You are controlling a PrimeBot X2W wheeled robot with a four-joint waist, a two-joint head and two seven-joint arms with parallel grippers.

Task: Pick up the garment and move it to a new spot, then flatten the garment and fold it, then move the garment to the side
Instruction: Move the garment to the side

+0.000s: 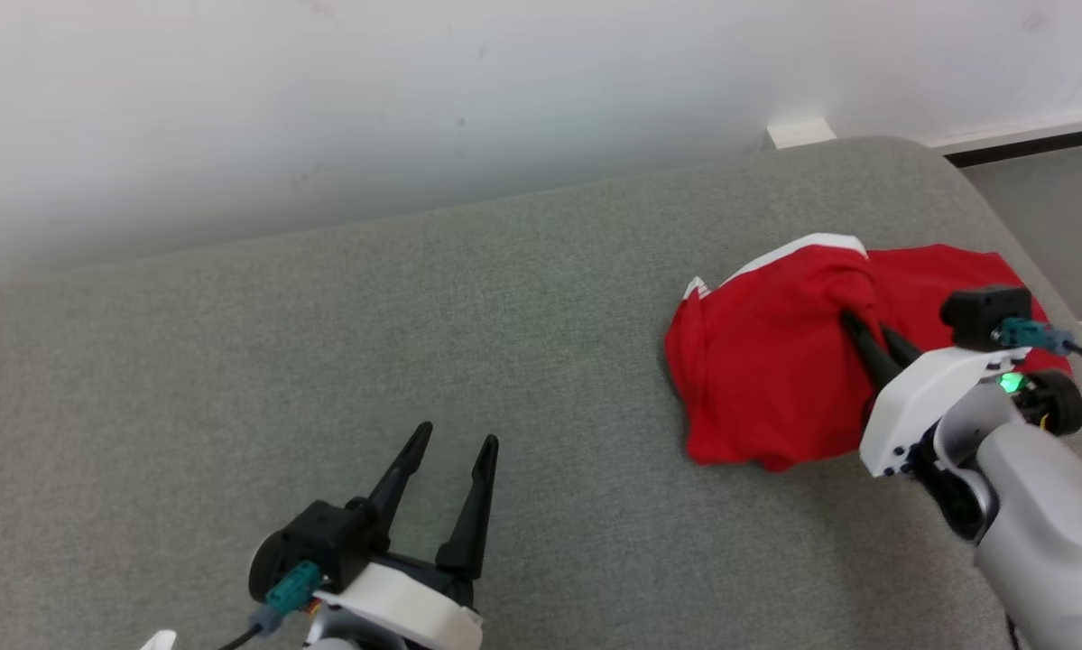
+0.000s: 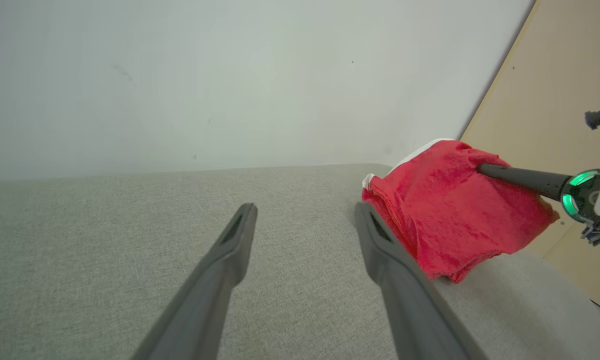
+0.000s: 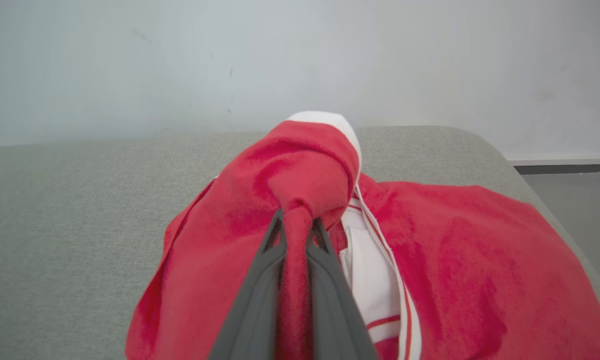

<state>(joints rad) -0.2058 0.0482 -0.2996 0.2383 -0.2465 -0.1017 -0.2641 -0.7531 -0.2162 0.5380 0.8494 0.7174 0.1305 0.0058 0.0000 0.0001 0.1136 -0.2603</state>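
Garment (image 1: 766, 361) looks soft, light, limp; likely sags when lifted. Right gripper (image 3: 294, 222) clamped on a bunched fold; white-trimmed edge seems a surer hold. Left gripper (image 1: 457, 438) spread, empty

Nothing can be read in these views: no text, label, brand, number or sign. The garment (image 1: 766, 361), at the right of the scene, carries only plain white trim and thin stripes, and no letters or figures can be made out on it.
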